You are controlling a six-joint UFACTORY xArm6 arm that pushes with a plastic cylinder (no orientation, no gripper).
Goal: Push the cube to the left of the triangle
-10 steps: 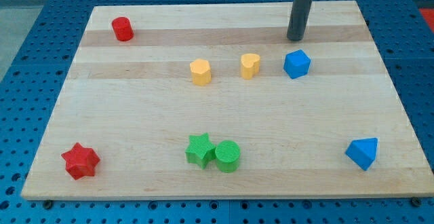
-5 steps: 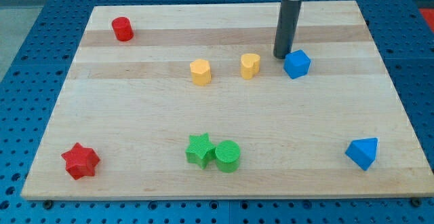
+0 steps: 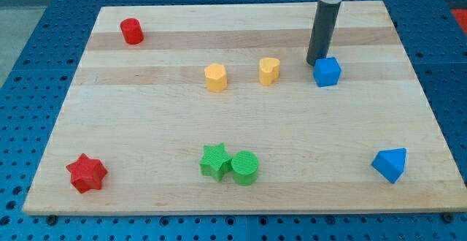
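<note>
Tip set against the cube, push toward the triangle barely begun.

My tip [image 3: 316, 63] touches the blue cube [image 3: 327, 71] at its upper-left; no fingers exist on this rod. The blue triangle [image 3: 390, 165] lies well apart, lower right on the surface [image 3: 146, 124]; next, drive the cube downward.

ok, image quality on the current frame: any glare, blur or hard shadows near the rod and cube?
Camera view: even, soft light; the wooden board shows no glare. My tip and the blue cube are sharp, with only faint shadows. The rod's top is cropped by the view's top edge.
</note>
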